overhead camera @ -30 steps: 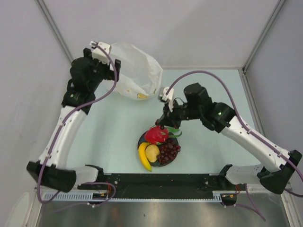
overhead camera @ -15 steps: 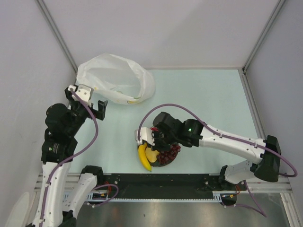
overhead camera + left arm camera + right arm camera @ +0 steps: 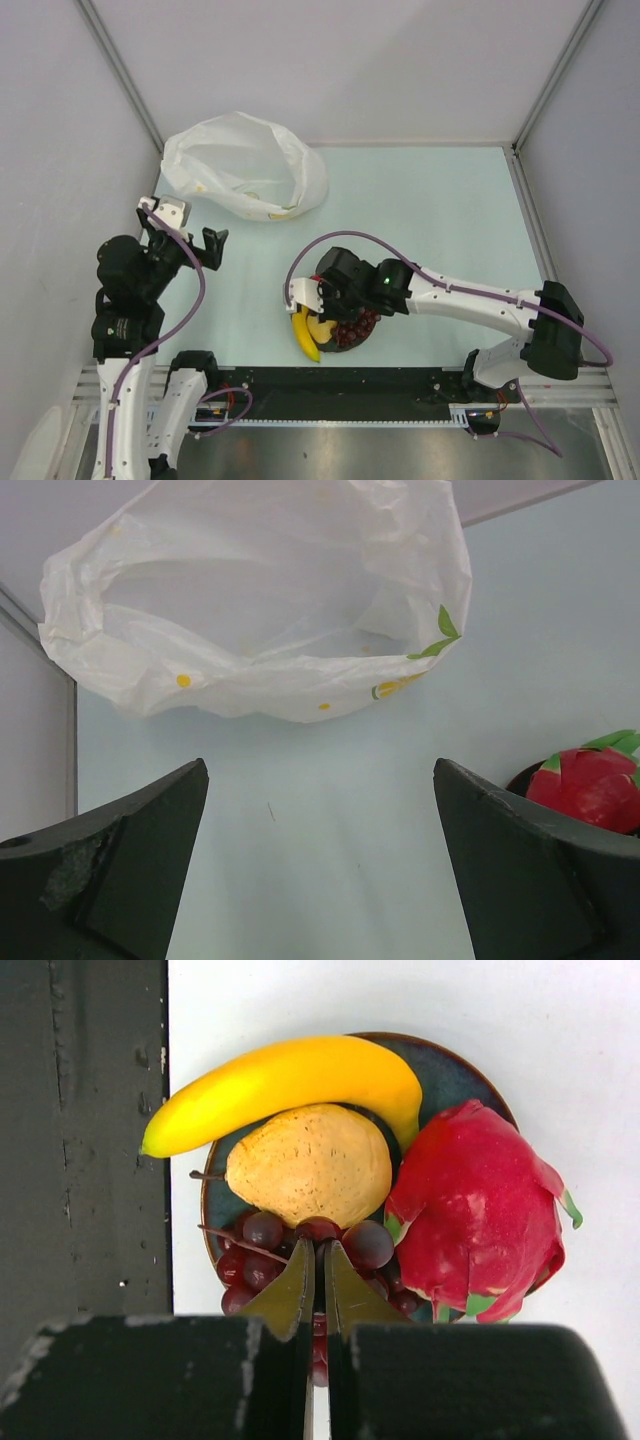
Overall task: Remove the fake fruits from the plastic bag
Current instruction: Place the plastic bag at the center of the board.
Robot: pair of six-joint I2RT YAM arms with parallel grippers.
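Observation:
The plastic bag (image 3: pixel 240 175) lies crumpled at the back left, its mouth facing my left gripper (image 3: pixel 320 770); I see no fruit inside it (image 3: pixel 260 600). The left gripper (image 3: pixel 183 238) is open, empty and well short of the bag. The banana (image 3: pixel 290 1085), round yellow fruit (image 3: pixel 310 1165), dragon fruit (image 3: pixel 475 1220) and grape bunch (image 3: pixel 260 1235) lie together on the dark plate (image 3: pixel 455 1075). My right gripper (image 3: pixel 320 1245) is shut and empty above the grapes. In the top view the right gripper (image 3: pixel 335 305) hides most of the dragon fruit.
The plate (image 3: pixel 342 349) sits close to the table's near edge, beside the black base strip (image 3: pixel 80 1140). White walls close in the table at the back and both sides. The dragon fruit also shows at the right edge of the left wrist view (image 3: pixel 590 785).
A second ago my left gripper was up at the bag; it has since pulled back near and left, and the bag has settled. My right arm swung down over the plate.

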